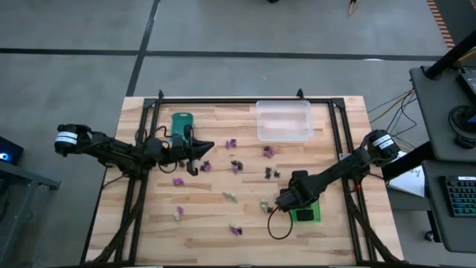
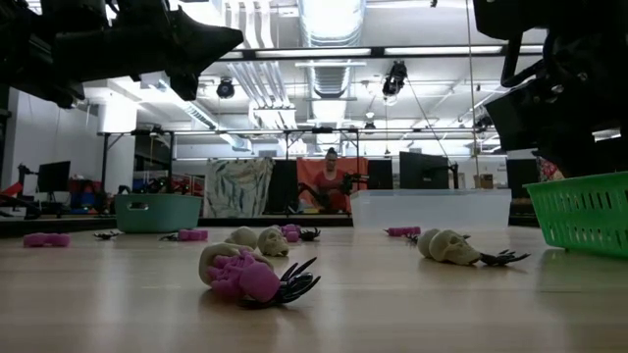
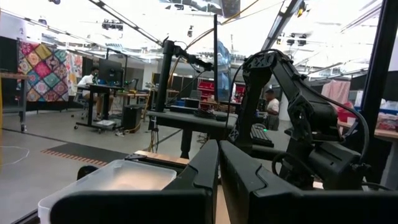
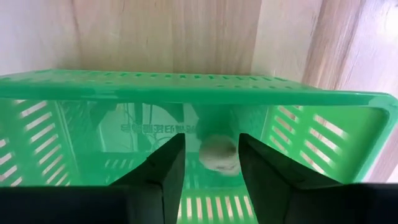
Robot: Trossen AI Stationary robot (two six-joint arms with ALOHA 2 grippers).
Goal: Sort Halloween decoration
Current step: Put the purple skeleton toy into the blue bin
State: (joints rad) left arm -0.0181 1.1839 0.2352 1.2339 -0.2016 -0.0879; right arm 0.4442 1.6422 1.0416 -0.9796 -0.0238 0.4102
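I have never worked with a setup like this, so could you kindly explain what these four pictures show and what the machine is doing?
It is a robot with two dark arms at a wooden table, each ending in a two-finger gripper. One picture looks straight down on the table, one looks level across it from table height, and two come from cameras on the arms' wrists.

Scattered on the table are small Halloween trinkets: purple, black and pale skull-like pieces. There are also three trays: teal, clear and bright green.

The left gripper hovers near the teal tray, fingers shut and empty. The right gripper is over the green tray with its fingers apart and a pale trinket between them, seemingly being dropped in; whether it touches them is unclear.
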